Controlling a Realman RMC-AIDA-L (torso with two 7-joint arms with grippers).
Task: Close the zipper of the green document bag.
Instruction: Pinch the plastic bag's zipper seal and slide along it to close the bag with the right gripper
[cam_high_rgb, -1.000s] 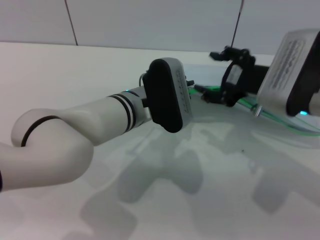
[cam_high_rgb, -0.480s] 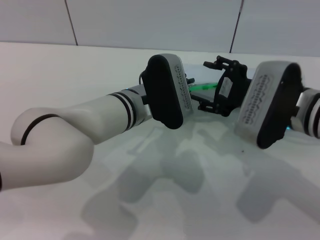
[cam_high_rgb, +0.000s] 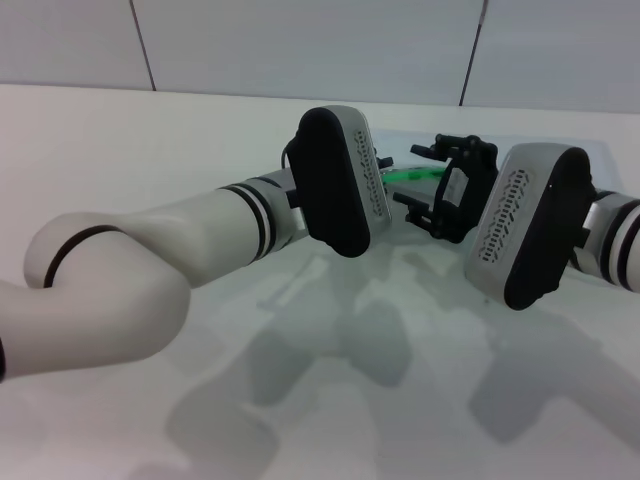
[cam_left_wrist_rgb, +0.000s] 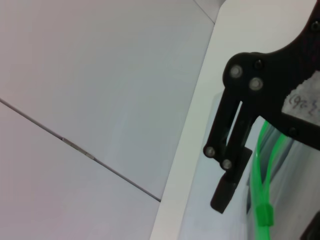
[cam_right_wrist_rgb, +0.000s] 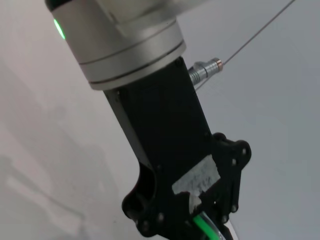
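Green zipper (cam_high_rgb: 412, 172) running between both pincers across the table, left grip unclear

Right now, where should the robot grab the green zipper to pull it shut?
Probably the small slider tab on the zipper. It is the one thicker lump on a thin strip, so fingers can pinch it. Come from the side, since the left gripper may be holding the green document bag up off the table.

A white table (cam_high_rgb: 150, 150) fills most of the frame. Behind it, along the top, stands a grey panelled wall (cam_high_rgb: 300, 45) with thin dark seams.
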